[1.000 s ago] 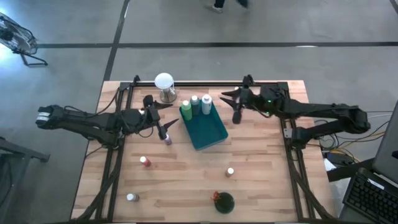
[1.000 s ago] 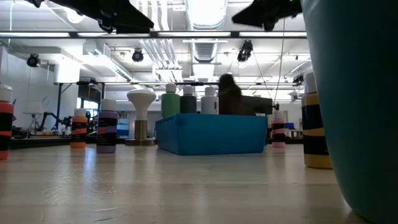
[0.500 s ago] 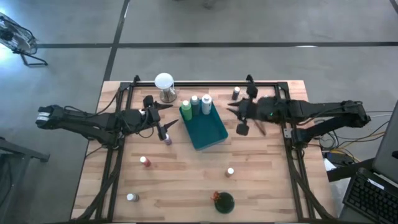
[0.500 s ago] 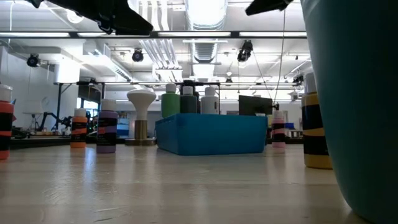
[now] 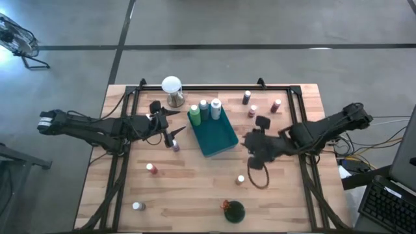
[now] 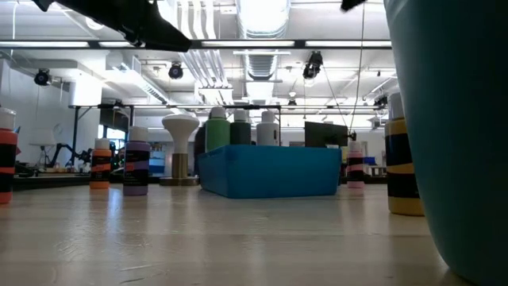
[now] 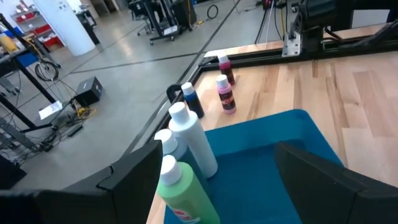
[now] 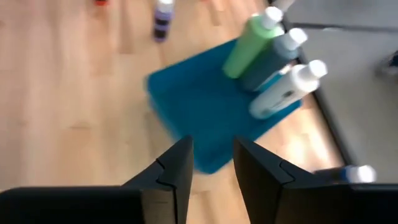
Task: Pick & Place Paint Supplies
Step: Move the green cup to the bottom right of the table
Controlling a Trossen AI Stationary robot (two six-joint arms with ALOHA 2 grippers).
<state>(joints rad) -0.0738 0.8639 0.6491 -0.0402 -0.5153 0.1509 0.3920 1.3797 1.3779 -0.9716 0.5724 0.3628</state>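
Grey concrete floor (image 5: 273,26) with dark seams, bright ceiling light strips (image 6: 262,16), exposed ducting

Overhead, table-level and both wrist cameras share the teal tray (image 5: 216,135).

A blue tray (image 6: 270,170) is seen across a wooden table (image 6: 222,238), with green, dark and white bottles (image 6: 240,127) standing at its back. A white globe lamp (image 6: 180,147) stands beside it. Dark arm parts (image 6: 119,16) are seen overhead.
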